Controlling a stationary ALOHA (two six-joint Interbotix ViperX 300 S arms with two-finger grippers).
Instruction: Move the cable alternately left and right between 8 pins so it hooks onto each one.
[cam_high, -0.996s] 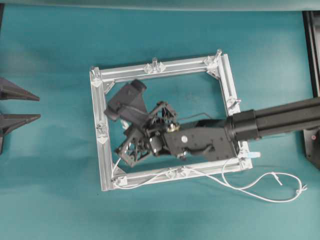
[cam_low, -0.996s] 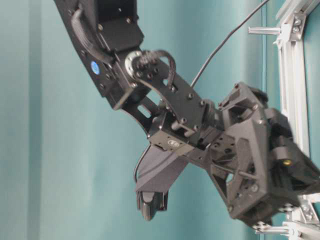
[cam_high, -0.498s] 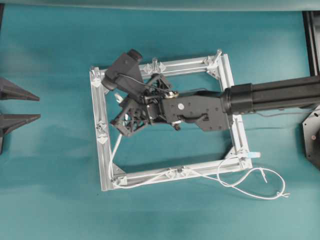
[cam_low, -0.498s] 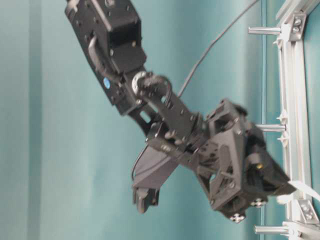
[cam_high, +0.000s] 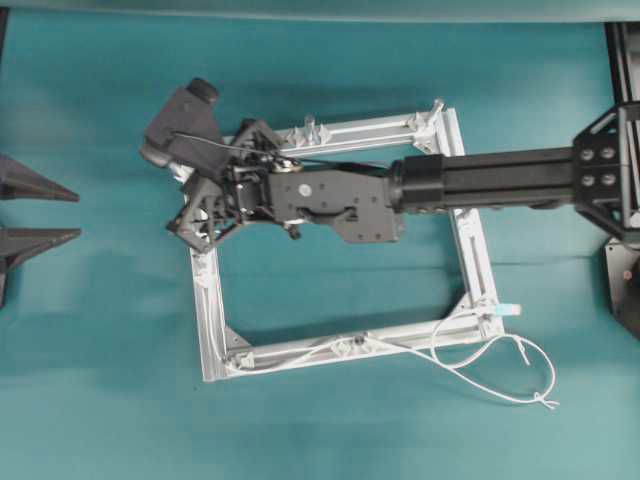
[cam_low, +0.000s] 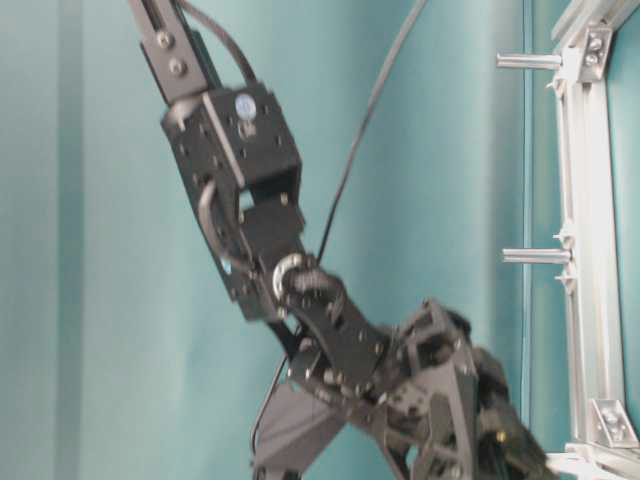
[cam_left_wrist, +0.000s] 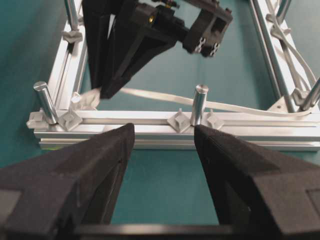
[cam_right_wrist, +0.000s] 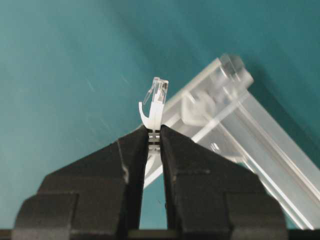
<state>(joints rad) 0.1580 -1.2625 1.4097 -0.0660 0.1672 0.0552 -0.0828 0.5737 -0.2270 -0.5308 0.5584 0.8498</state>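
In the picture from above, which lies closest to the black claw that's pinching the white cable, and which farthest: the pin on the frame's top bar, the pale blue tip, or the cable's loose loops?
From the right gripper, shut on the cable:
1. Top-bar pin, up and right of it.
2. Pale blue tip, at the frame's lower right corner.
3. Loose loops, outside that corner, slightly farther.
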